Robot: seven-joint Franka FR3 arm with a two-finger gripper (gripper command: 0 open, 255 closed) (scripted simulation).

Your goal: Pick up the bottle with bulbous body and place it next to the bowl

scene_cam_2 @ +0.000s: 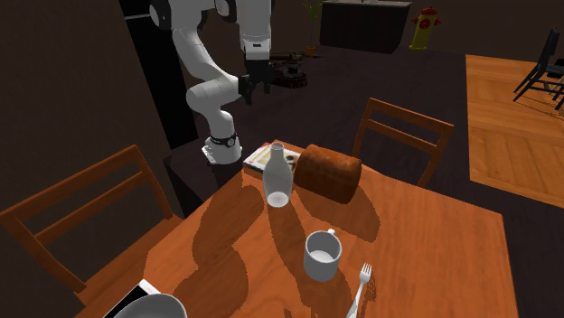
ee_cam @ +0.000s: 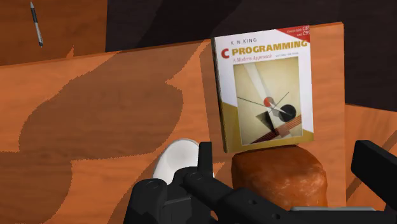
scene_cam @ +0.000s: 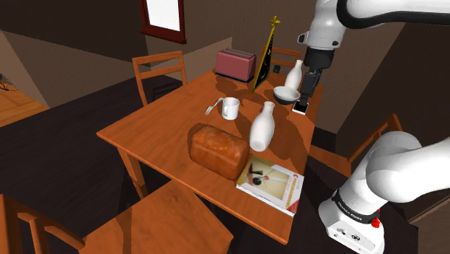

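Bulbous white bottle [scene_cam: 262, 126] upright on the tabletop [scene_cam: 159, 133], end effector [scene_cam: 309, 88] hanging empty in the air above.

From where I stand, the bottle is just beside the brown bread loaf [scene_cam: 216, 151]. A white mug [scene_cam: 230, 108] and a fork [scene_cam: 210, 109] are near on its other side, and a book [scene_cam: 270, 184] lies flat at the tabletop's edge past the loaf. The white bowl [scene_cam: 286, 94] sits apart from it toward the far end, a second bottle [scene_cam: 293, 72] just beside that bowl. The black fingers [ee_cam: 205, 159] stand spread, touching nothing, looking down over loaf and book.
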